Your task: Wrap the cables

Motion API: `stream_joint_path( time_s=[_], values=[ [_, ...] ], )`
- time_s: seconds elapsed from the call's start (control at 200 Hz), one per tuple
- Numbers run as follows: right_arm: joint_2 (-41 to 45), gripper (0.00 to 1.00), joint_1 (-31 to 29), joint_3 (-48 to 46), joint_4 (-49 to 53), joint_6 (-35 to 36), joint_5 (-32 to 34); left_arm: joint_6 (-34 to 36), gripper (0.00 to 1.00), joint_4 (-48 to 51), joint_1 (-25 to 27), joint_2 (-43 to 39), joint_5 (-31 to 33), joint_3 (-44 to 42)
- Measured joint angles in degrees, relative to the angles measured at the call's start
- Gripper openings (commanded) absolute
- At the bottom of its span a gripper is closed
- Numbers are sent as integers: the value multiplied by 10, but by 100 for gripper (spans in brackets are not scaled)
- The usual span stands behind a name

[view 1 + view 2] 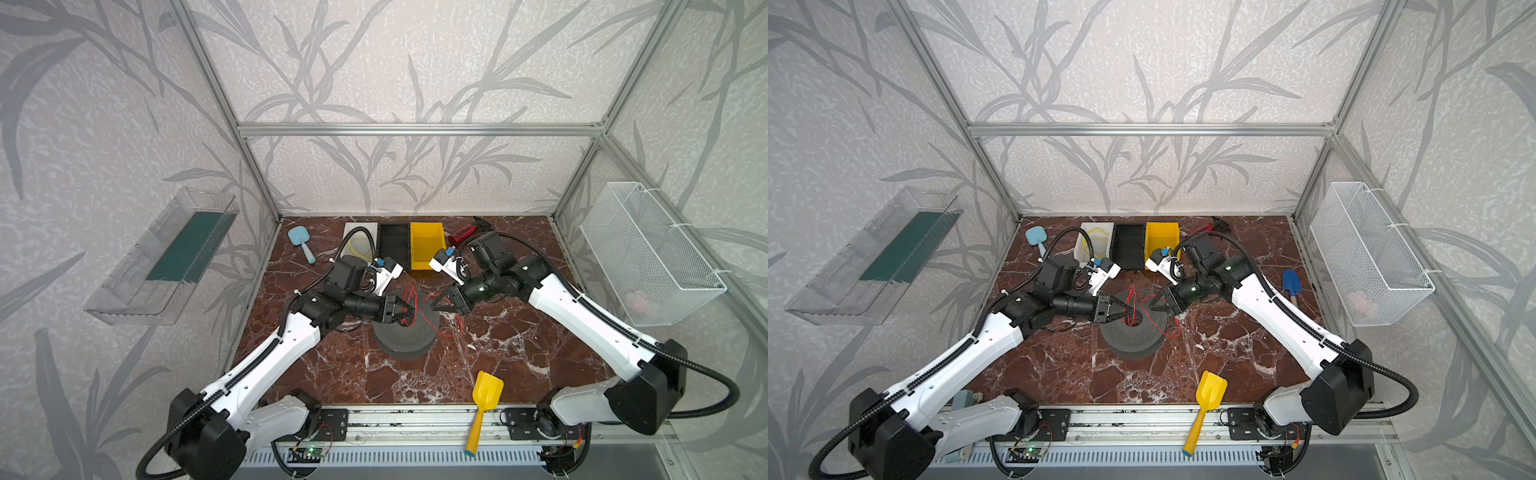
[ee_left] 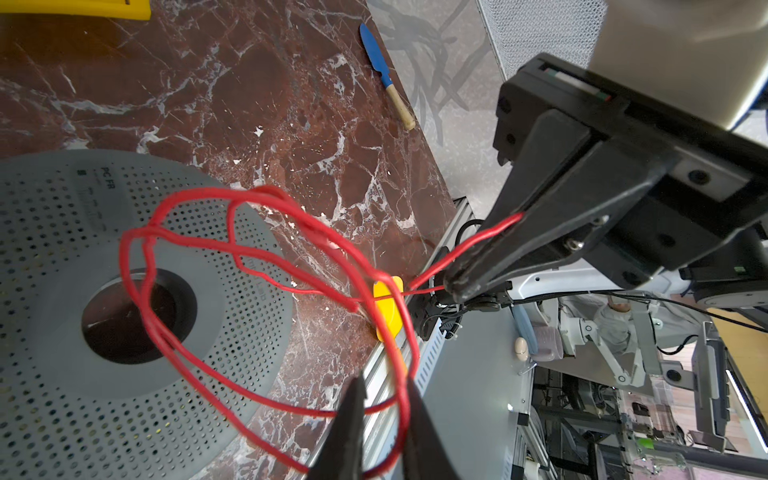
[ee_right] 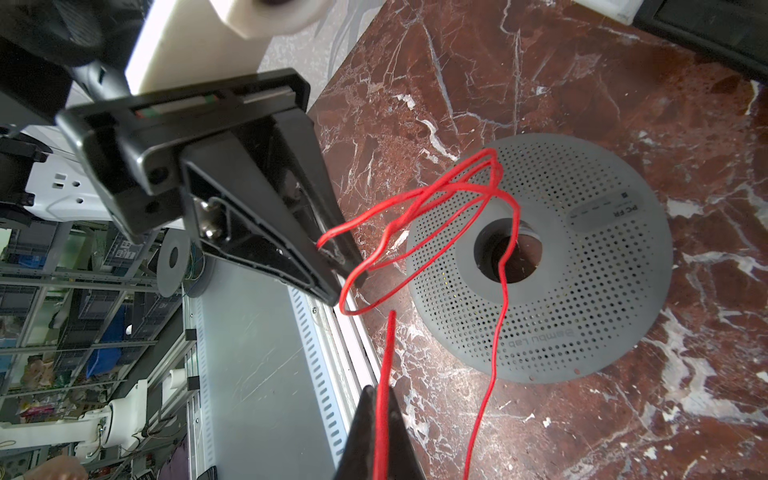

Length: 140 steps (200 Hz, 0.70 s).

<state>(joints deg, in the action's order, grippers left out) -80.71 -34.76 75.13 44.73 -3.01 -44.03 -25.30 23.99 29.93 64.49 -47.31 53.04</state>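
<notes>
A thin red cable (image 1: 411,293) hangs in several loose loops over the grey perforated spool (image 1: 409,340), which lies flat at the table's middle. My left gripper (image 1: 409,312) reaches in from the left, shut on the loops; in the left wrist view (image 2: 384,386) strands run between its nearly closed fingers. From the right, my right gripper (image 1: 434,305) is shut on one strand of the same cable (image 3: 505,291), which passes straight through its tips (image 3: 380,390). The cable's slack hangs in the air past the spool (image 3: 582,270) and curves up to my right gripper. A yellow cable (image 1: 357,245) lies coiled in a white tray at the back.
A black bin (image 1: 392,243) and a yellow bin (image 1: 426,243) stand behind the spool. A yellow shovel (image 1: 486,395) lies at the front edge and a blue trowel (image 1: 1289,284) by the right wall. A light-blue paddle (image 1: 301,241) is at the back left. A wire basket (image 1: 648,253) hangs on the right wall.
</notes>
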Motion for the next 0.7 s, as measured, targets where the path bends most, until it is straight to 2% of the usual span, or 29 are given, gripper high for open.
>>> stream_joint_path(
  time_s=[0.155,0.315,0.515,0.7],
  values=[
    [0,0,0,-1,0,-1,8,3,0,18,0,-1,30,1],
    [1,0,13,-12,2,-4,42,12,0,80,-11,-16,113,17],
    [17,0,89,-47,-1,-36,112,30,0,156,-28,-59,215,74],
    [66,0,153,-78,-16,-68,203,48,0,204,-32,-62,292,99]
  ],
)
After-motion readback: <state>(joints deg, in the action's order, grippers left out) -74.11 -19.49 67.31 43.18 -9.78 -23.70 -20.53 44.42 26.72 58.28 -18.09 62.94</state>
